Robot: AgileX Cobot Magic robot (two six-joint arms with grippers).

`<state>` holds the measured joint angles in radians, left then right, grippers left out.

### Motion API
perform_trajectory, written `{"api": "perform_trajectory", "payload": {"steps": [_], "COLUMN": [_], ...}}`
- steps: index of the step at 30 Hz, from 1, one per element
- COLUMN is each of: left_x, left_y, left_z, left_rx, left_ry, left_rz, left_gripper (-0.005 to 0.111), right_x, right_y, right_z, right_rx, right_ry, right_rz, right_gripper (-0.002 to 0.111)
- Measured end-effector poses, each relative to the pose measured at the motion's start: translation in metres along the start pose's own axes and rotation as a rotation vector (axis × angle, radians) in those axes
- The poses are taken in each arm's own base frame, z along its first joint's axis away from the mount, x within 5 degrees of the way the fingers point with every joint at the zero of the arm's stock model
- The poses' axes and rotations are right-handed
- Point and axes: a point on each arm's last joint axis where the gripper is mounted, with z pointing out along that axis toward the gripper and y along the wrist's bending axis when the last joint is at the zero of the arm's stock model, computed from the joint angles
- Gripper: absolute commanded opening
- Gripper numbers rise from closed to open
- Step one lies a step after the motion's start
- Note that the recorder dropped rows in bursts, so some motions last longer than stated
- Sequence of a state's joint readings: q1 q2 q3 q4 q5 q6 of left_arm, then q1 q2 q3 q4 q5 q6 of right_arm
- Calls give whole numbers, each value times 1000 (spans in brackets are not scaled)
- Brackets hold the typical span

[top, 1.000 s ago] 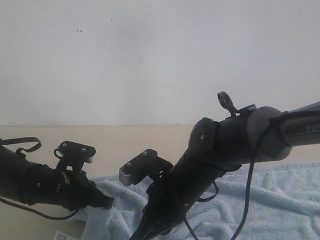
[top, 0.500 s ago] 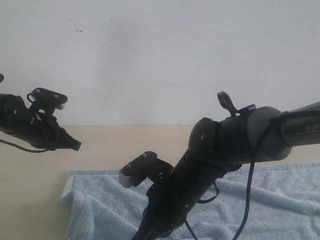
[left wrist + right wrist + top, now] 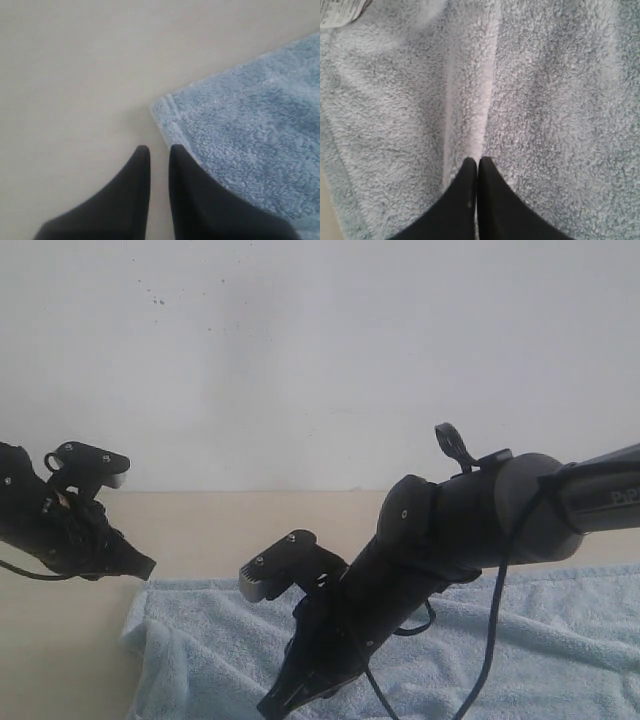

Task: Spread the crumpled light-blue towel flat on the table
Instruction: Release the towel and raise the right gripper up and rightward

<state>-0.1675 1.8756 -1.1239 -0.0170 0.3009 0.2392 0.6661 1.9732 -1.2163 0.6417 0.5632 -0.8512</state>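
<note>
Where the towel (image 3: 560, 640) ends at its left corner (image 3: 162, 107), the left arm (image 3: 60, 530) hangs over bare tabletop (image 3: 250, 525), just off the cloth and touching neither. Its jaws stand narrowly apart, with a thin slit between the two black tips and nothing in it. They point down at the tabletop (image 3: 75, 75) just beside the corner's hemmed edge. The towel (image 3: 250, 130), pale blue and fluffy, lies on the tabletop and runs rightward from that corner, softly wrinkled. A strip of bare tabletop separates its far edge from the white wall (image 3: 320, 340). Over the towel's left half the right arm (image 3: 440, 530) slopes steeply down. Its jaws are closed tight — tip against tip, no gap — and meet the cloth at one end of a raised fold (image 3: 467, 100) in the towel (image 3: 555, 90). Whether any pile is pinched between them I cannot tell. A white printed label (image 3: 337, 11) shows against the towel, off to one side of that fold.
</note>
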Motion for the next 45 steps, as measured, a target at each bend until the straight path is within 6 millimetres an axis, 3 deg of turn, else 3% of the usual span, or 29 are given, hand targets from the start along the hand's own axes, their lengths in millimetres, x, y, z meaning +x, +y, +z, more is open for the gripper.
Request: {"api": "perform_trajectory", "payload": {"steps": [3, 8, 11, 14, 19, 24, 29, 35, 41, 45], "left_x": [2, 5, 1, -1, -3, -4, -3, 1, -1, -2], "left_y": [-7, -39, -63, -77, -78, -78, -78, -80, -79, -79], "left_z": [-6, -4, -6, -7, -7, -8, -5, 3, 3, 3], "left_rx": [7, 55, 89, 108, 107, 103, 101, 104, 98, 96], "left_ry": [-21, -23, -54, -67, -86, -99, -98, -78, -105, -110], "left_rz": [4, 71, 123, 153, 167, 178, 190, 191, 200, 208], "left_gripper": [14, 14, 14, 14, 14, 14, 14, 14, 14, 14], "right_x": [-1, 0, 6, 17, 51, 84, 109, 145, 178, 195], "right_y": [-1, -8, -27, -58, -126, -173, -206, -248, -277, -284], "right_z": [0, 0, -5, -16, -48, -77, -97, -106, -130, -123], "right_rx": [9, 85, 196, 327, 519, 612, 675, 715, 822, 834], "right_ry": [-8, 1, 35, 72, 92, 68, 34, 139, 187, 234], "right_rz": [0, -26, -29, 35, 267, 407, 498, 588, 670, 689], "right_gripper": [0, 0, 0, 0, 0, 0, 0, 0, 0, 0]}}
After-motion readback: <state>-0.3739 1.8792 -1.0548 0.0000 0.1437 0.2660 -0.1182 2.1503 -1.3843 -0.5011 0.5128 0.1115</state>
